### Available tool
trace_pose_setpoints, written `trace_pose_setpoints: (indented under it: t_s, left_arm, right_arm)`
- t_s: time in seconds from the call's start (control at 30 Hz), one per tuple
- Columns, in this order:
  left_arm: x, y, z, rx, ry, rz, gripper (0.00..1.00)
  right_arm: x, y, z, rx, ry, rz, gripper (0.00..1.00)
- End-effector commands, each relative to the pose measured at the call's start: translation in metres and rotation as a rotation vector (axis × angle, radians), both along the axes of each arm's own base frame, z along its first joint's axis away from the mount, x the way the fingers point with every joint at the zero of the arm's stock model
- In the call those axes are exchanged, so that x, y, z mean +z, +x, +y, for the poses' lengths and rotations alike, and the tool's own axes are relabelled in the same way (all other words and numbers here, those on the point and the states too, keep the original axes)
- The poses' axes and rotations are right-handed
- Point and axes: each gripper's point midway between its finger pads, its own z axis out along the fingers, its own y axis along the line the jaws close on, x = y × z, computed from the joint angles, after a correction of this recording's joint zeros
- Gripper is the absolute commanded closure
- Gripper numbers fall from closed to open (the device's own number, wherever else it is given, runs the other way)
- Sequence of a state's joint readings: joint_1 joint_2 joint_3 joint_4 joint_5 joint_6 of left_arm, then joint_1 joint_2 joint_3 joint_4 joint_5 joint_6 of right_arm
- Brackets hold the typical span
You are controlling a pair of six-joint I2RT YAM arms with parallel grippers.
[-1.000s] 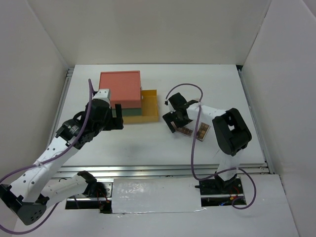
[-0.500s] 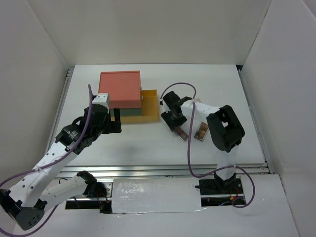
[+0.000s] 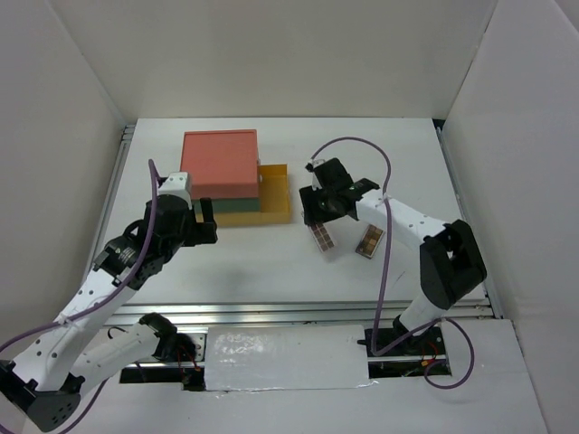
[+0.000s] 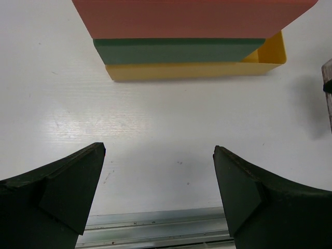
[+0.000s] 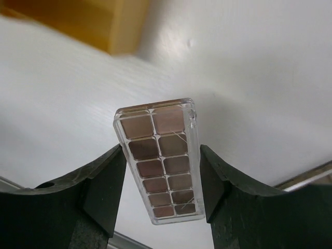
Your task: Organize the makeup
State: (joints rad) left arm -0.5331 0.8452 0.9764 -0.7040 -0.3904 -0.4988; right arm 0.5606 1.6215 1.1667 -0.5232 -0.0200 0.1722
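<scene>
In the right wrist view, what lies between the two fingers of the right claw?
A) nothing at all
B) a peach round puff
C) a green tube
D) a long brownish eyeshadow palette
D: the right claw has the eyeshadow palette, with its two rows of brown pans, between its fingers, which close against its long sides.

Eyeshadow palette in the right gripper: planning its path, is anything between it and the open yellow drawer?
Nothing visible does. The eyeshadow palette, gripped by the right gripper, has only bare table between it and the yellow drawer. The second palette lies on its other side, away from the drawer.
</scene>
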Motion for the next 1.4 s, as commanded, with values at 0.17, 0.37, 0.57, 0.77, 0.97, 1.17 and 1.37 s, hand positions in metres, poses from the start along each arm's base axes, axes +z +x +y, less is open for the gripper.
trace_pose_setpoints:
  t_s: [0.17,0.37,0.57,0.77,0.97,1.17,1.37]
  left_arm:
    - [0.022,-0.003,0.020,0.092,-0.032,-0.122,0.01]
    - [0.027,-0.007,0.023,0.097,-0.053,-0.155,0.01]
    - [0.027,-0.005,0.022,0.093,-0.049,-0.152,0.01]
    - [0.028,-0.005,0.019,0.075,-0.053,-0.155,0.01]
    - [0.028,-0.004,0.018,0.066,-0.052,-0.156,0.01]
    - [0.026,-0.004,0.017,0.065,-0.048,-0.146,0.01]
    - [0.026,-0.004,0.017,0.062,-0.051,-0.148,0.00]
  right_arm:
    - [0.114,0.087,0.070,-0.265,0.464,-0.229,0.80]
    - [0.131,0.129,0.091,-0.407,0.746,-0.188,0.79]
    - [0.112,0.151,0.105,-0.426,0.767,-0.136,0.77]
    - [0.085,0.161,0.109,-0.408,0.710,-0.097,0.74]
    - [0.073,0.157,0.106,-0.365,0.640,-0.096,0.45]
    - [0.076,0.152,0.101,-0.353,0.624,-0.110,0.10]
    - [0.103,0.153,0.072,-0.418,0.608,-0.165,0.00]
